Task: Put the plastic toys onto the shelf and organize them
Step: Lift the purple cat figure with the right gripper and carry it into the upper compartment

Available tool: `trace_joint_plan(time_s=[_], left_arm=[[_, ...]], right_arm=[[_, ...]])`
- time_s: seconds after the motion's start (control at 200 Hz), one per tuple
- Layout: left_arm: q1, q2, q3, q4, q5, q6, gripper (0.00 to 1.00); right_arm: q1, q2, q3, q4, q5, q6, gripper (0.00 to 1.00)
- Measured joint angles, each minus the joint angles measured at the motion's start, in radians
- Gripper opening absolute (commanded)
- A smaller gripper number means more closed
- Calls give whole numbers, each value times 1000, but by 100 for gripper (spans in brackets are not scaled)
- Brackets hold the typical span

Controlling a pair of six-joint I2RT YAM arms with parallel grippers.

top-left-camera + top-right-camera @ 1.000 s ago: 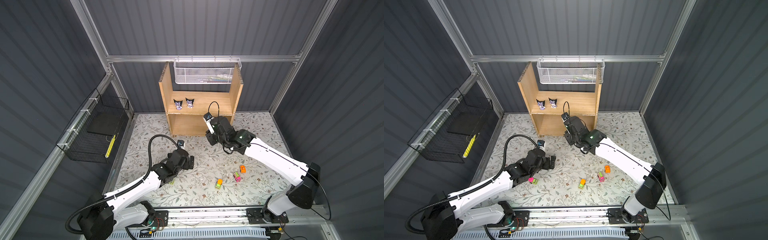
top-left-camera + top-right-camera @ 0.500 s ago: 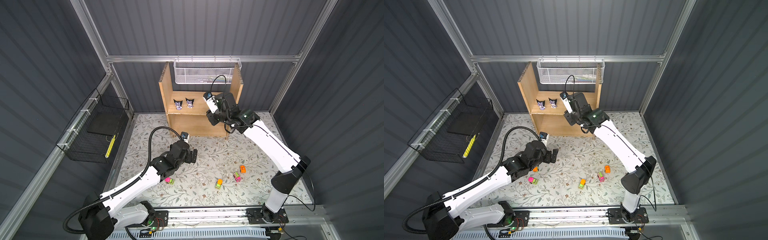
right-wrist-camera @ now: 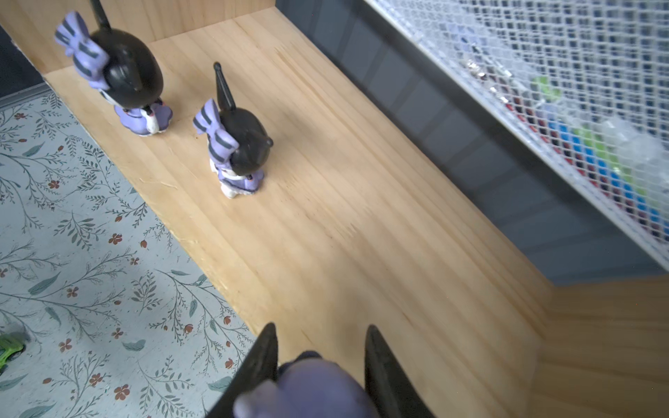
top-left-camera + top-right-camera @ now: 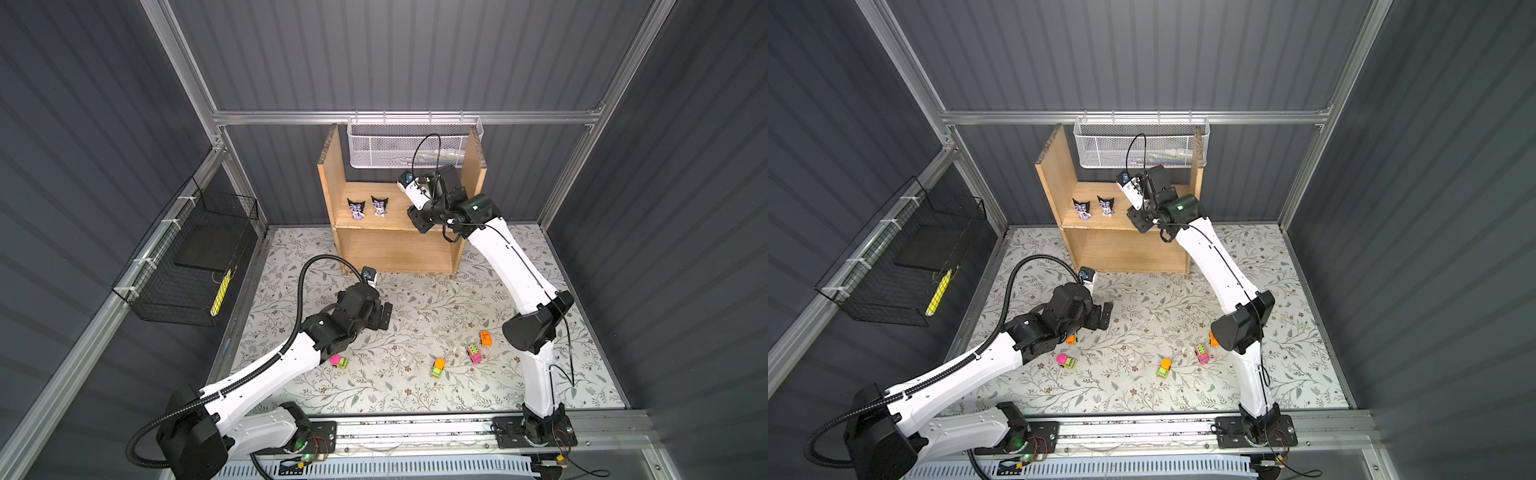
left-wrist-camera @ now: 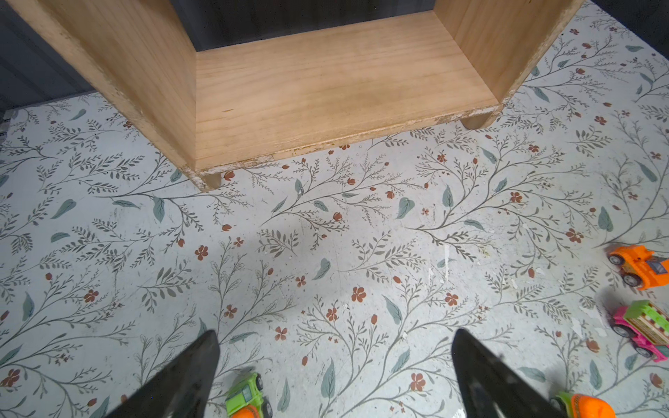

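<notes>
Shelf edges: the shelf [image 4: 330, 183] stands at the back wall between tall side panels. My right gripper [image 3: 320, 327] is over the upper tier, near its front edge and towards the right panel.
Room on the tier: bare wood runs from my right fingertips [image 3: 269, 327] to the nearer standing figurine [image 3: 235, 144].
Overhead: the white mesh basket [image 3: 543, 108] hangs above the back of that tier.
Floor room: open floral mat [image 4: 415, 299] lies between my left gripper [image 5: 335, 332] and the shelf's bottom lip.
White mesh basket: coloured things inside, too blurred to name.
Black wire basket [image 4: 187, 266]: it hangs on the left wall and holds a yellow item [image 4: 220, 286] at its front.
Upper tier: the nearer standing figurine and a farther figurine [image 3: 126, 79] stand upright side by side on the left half.
Right gripper: narrow, clamped on a held figurine [image 3: 311, 391] that sits between my fingers. I cannot tell if it touches the wood.
Left gripper: spread wide and holding nothing, well above the mat in front of the lower tier.
Toy cars [image 4: 438, 368]: they lie scattered on the mat, well apart from the shelf. A pink-and-green car [image 4: 340, 361] lies beside my left forearm.
</notes>
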Motion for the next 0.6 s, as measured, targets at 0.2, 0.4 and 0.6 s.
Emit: trace_joint_plan(time_s=[0.2, 0.4, 0.6], left_arm=[[0, 32, 2, -11, -12, 0, 100], [0, 35, 4, -21, -27, 0, 100], [0, 35, 4, -22, -34, 0, 100]], right_arm=[[-24, 35, 7, 0, -38, -17, 26], [-45, 51, 7, 14, -65, -24, 26], [-51, 67, 25, 24, -74, -32, 28]])
